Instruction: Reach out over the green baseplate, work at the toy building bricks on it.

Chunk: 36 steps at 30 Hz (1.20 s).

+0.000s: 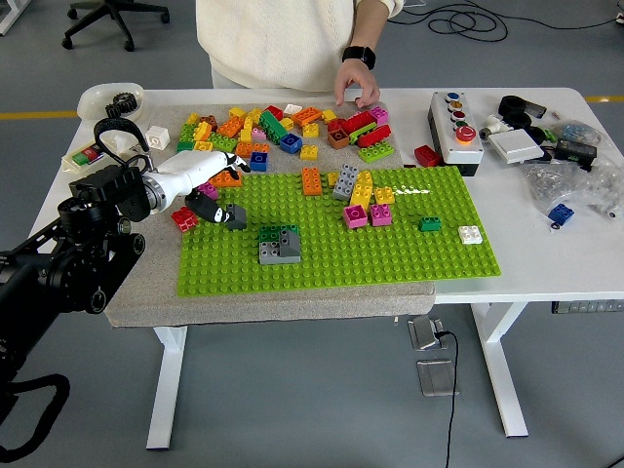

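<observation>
Green baseplate (390,255) lies flat on a grey mat (146,292) on the white surface (546,263), and we use it as the reference for all positions below. Our left hand (216,195) reaches in over the baseplate's left edge near its far-left corner; the white forearm shell runs diagonally toward it. The fingers are open, and only the lower one reaches a dark grey brick (234,216) that sits on the studs there; we cannot confirm a firm grip, only that the fingertip touches it. Just off the baseplate's left edge, a red brick (183,218) lies on the mat. A green-and-grey brick stack (279,244) stands on the baseplate left of centre. Nearer the far edge, at centre, sits a cluster of yellow, grey and pink bricks (363,200). Beyond the far edge lies a loose pile of mixed bricks (263,127). A person's hand (353,86) rests at that pile's right end.
</observation>
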{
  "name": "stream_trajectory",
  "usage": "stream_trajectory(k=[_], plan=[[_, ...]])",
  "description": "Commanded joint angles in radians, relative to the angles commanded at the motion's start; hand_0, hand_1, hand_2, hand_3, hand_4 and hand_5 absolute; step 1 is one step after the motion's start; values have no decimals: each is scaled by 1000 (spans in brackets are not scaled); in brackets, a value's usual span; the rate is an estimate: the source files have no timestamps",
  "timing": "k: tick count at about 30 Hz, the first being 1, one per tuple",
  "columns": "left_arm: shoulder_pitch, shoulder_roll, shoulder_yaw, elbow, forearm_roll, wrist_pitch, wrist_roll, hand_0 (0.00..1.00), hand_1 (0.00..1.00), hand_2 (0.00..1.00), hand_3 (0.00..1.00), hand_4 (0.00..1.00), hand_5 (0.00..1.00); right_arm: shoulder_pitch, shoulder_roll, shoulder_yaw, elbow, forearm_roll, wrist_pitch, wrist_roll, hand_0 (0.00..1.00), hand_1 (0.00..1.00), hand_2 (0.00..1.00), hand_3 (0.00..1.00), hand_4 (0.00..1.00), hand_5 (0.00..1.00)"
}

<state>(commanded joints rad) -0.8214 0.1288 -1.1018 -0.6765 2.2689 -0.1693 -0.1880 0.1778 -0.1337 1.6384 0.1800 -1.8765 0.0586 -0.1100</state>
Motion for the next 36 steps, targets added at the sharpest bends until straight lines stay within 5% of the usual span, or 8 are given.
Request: stream_trajectory(k=[11, 36], plan=[[15, -5, 7, 8, 0, -24, 6, 862, 822, 713, 797, 879, 115, -3, 0, -1, 0, -5, 0, 0, 740, 644, 679, 606, 821, 531], [28, -17, 17, 38, 0, 34, 13, 855, 799, 707, 777, 892, 125, -4, 1, -1, 0, -11, 1, 0, 740, 644, 679, 609, 822, 526]])
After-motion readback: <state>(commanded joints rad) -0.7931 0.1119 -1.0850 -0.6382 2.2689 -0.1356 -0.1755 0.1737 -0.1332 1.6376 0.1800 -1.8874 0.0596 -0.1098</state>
